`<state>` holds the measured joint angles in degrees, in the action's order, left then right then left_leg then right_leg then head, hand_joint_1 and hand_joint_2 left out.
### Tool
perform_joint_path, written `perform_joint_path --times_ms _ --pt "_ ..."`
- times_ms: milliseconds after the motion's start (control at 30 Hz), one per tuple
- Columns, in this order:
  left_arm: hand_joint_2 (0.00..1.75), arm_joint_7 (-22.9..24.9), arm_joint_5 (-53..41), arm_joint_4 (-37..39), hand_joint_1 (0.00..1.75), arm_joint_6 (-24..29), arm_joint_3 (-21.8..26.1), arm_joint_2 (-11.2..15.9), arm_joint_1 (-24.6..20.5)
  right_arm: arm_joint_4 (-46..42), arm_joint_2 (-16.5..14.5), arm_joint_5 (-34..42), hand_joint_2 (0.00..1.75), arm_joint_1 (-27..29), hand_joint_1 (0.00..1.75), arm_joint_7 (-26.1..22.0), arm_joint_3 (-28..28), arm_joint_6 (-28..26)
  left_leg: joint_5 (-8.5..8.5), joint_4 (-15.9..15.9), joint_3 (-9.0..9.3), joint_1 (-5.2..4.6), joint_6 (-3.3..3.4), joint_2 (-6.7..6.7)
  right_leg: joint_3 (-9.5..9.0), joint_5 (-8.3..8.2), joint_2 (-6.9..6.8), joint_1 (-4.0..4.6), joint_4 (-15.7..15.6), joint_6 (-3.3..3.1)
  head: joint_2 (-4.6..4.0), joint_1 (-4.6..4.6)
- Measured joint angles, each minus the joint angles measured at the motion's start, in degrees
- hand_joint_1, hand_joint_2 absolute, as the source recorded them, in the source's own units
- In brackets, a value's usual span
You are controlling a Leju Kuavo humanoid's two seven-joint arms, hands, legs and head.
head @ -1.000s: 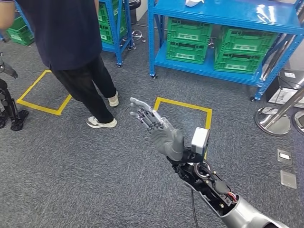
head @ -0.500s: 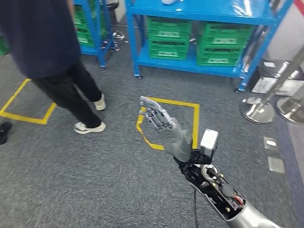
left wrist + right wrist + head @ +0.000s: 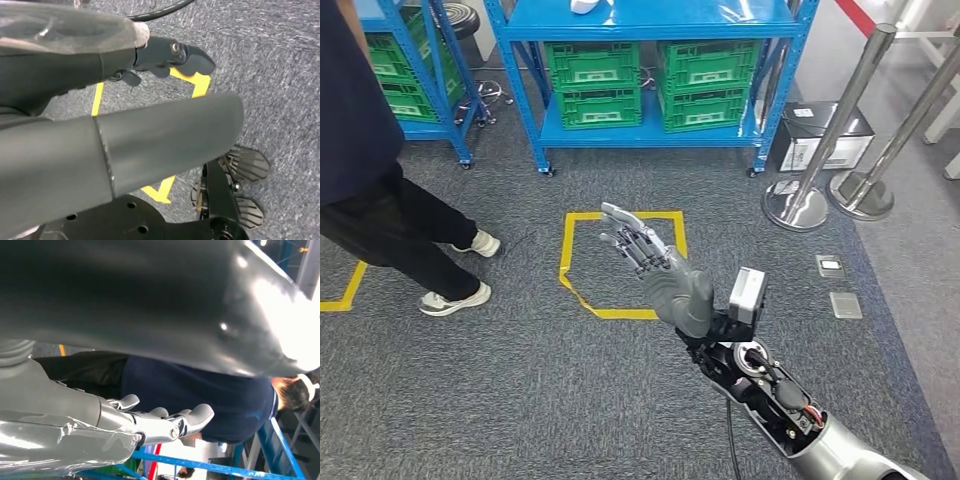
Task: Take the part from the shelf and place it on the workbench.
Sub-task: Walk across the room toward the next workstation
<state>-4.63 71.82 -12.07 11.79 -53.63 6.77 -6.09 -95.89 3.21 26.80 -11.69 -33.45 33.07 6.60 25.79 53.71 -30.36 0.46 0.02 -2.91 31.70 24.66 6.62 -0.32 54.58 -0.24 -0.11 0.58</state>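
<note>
Rough grey carpet (image 3: 509, 390) (glossy steel posts (image 3: 841, 110))

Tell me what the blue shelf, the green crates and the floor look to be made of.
Blue shelf: likely painted metal, glossy with light glare.
Green crates: probably moulded plastic, ribbed and slotted walls.
Floor: grey carpet, matte and fibrous, with yellow tape lines.

The right hand (image 3: 663, 277) reaches empty, fingers (image 3: 626, 232) spread, above the yellow floor square (image 3: 620, 262) facing the blue shelf (image 3: 644, 60).
</note>
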Motion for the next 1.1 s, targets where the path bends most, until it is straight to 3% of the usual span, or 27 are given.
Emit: perform_joint_path --times_ms 33,100,167,200,233,267,300,400,467,600,767,867,933,1033,1100 --pt "0.0 0.0 0.0 0.0 0.0 0.0 0.0 0.0 -0.1 0.0 0.0 0.1 0.0 0.0 0.0 0.0 0.0 0.0 -0.11 -0.2 0.11 0.05 0.29 0.55 0.09 0.04 0.09 -0.09 0.0 0.31 0.0 0.01" --pt "0.0 0.0 0.1 0.0 0.0 0.0 0.0 -0.1 -0.1 0.0 0.0 0.4 0.0 0.0 0.0 -0.2 -0.2 0.1 -0.37 -0.8 0.41 0.23 0.94 1.57 1.07 1.53 -1.93 -0.01 2.2 0.83 0.0 0.35" --pt "0.0 0.0 0.1 0.0 0.0 0.1 0.0 -0.1 0.0 0.0 0.1 1.0 0.0 0.1 0.0 -0.5 -0.3 0.2 -0.44 -1.0 0.54 0.23 1.31 2.42 4.17 5.33 -4.94 -0.01 9.1 1.24 0.0 0.91" --pt "0.0 0.0 0.1 0.0 0.0 0.2 0.0 -0.1 0.1 0.1 0.1 1.2 0.0 0.2 0.0 -0.6 -0.4 0.3 -0.41 -1.0 0.54 0.18 1.35 2.81 6.15 7.21 -5.65 -0.13 13.4 1.45 0.0 1.13" --pt "0.0 0.0 0.2 0.0 0.0 0.2 0.0 -0.1 0.1 0.1 0.1 1.2 0.0 0.3 0.0 -0.7 -0.4 0.3 -0.38 -1.0 0.54 0.15 1.35 3.15 7.63 8.29 -5.95 -0.28 16.6 1.62 0.0 1.27" --pt "0.0 0.0 0.2 0.0 0.0 0.2 0.0 -0.1 0.1 0.2 0.1 1.3 0.0 0.4 0.0 -0.7 -0.5 0.3 -0.34 -1.0 0.57 0.15 1.31 3.42 8.13 8.23 -6.09 -0.43 17.7 1.76 0.0 1.42" --pt "0.0 0.0 0.2 0.0 0.0 0.2 -0.1 -0.1 0.1 0.2 0.1 1.2 0.0 0.4 0.0 -0.7 -0.5 0.3 -0.28 -1.0 0.63 0.19 1.22 3.61 7.35 7.03 -6.19 -0.57 16.3 1.86 0.0 1.56" --pt "0.0 0.0 0.2 0.0 0.0 0.2 -0.1 -0.1 0.0 0.3 0.2 1.2 0.0 0.4 0.0 -0.7 -0.6 0.3 0.13 -0.6 0.88 0.26 0.55 3.89 1.08 1.91 -6.81 -0.72 4.2 1.87 0.0 2.08" --pt "0.0 0.0 0.2 0.0 0.0 0.2 -0.1 -0.1 0.0 0.3 0.2 1.2 0.0 0.4 0.0 -0.7 -0.7 0.3 0.43 -0.2 0.81 0.07 0.14 3.96 -0.74 1.1 -6.95 -0.58 0.4 1.46 0.0 2.02" --pt "0.0 0.0 0.3 0.0 0.0 0.3 -0.1 -0.1 0.0 0.3 0.2 1.2 0.0 0.4 0.0 -0.8 -0.8 0.3 0.25 -0.3 0.77 -0.01 1.28 4.0 -0.67 0.92 -6.6 -0.4 0.2 1.1 0.0 0.92" --pt "0.0 0.0 -0.2 0.0 0.0 0.2 -0.1 0.0 0.0 0.3 0.2 1.3 0.0 0.4 0.0 -0.8 -1.0 0.3 0.04 -0.9 1.05 -0.01 0.73 4.0 -0.65 0.94 -6.59 -0.48 0.2 0.69 0.0 0.3" --pt "0.0 0.0 -0.5 0.0 0.0 0.2 -0.3 0.1 0.0 0.6 0.2 1.3 0.0 0.4 0.0 -0.8 -1.0 0.3 0.39 -0.8 0.97 -0.11 0.98 3.99 -0.65 0.97 -6.6 -0.62 0.2 0.74 0.0 0.04" --pt "0.0 0.0 -0.6 0.0 0.0 0.2 -0.5 0.2 0.0 0.7 0.2 1.3 0.0 0.4 0.0 -0.8 -1.0 0.3 0.51 -1.1 0.98 -0.26 1.27 4.0 -0.82 0.72 -6.61 -0.71 0.0 0.92 0.0 -0.02" --pt "0.0 0.0 -0.6 0.0 0.0 0.2 -0.7 0.2 0.0 0.7 0.2 1.3 0.0 0.4 0.0 -0.8 -1.0 0.3 0.17 -3.0 2.05 -0.15 1.65 4.04 -1.17 -0.29 -6.65 -0.68 0.6 1.72 0.0 0.03" --pt "0.0 0.0 -0.6 0.0 0.0 0.2 -0.8 0.2 0.0 0.7 0.2 1.3 0.0 0.3 0.0 -0.8 -1.2 0.3 -0.09 -3.9 3.23 0.22 1.65 4.11 0.29 1.62 -6.63 -0.64 3.7 2.22 0.0 0.29"
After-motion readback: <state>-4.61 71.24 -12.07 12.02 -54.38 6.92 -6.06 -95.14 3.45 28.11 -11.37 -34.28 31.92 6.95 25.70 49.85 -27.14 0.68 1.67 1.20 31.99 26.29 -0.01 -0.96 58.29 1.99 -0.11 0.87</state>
